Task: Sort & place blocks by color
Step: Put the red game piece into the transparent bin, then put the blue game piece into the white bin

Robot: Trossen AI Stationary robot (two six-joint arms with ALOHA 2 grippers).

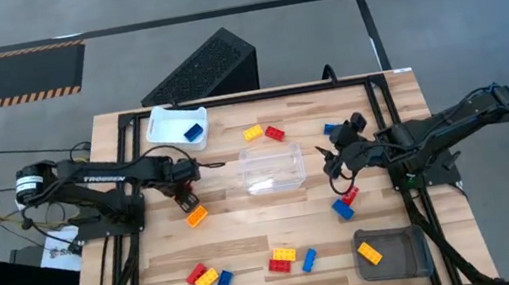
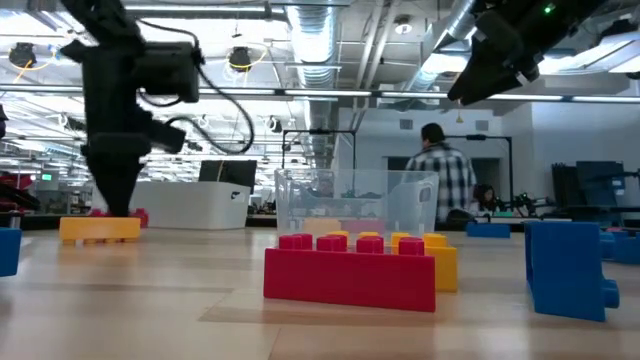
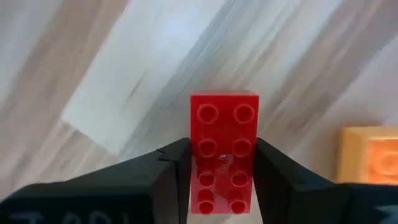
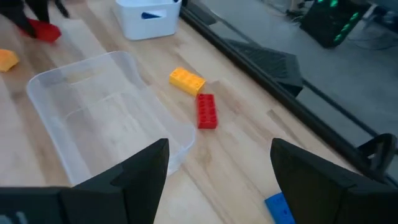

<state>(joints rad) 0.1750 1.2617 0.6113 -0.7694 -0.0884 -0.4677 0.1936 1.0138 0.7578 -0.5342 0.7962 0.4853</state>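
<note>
The left tool (image 3: 216, 177) pinches a red brick (image 3: 224, 146) near the bench's left edge; next, lift it to a tray. The right tool (image 4: 217, 180) waits spread.

A clear tray (image 1: 270, 169), white tray (image 1: 168, 125) and grey tray (image 1: 398, 254) sit on the table (image 1: 248, 234).

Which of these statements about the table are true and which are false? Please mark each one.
1. The left pincer has a red block between its fingers. True.
2. The white tray holds a yellow block. False: it holds a blue block.
3. The clear tray in the middle is empty. True.
4. The right pincer is shut on a blue block. False: it is open and holds nothing.
5. The grey tray holds an orange block. True.
</note>
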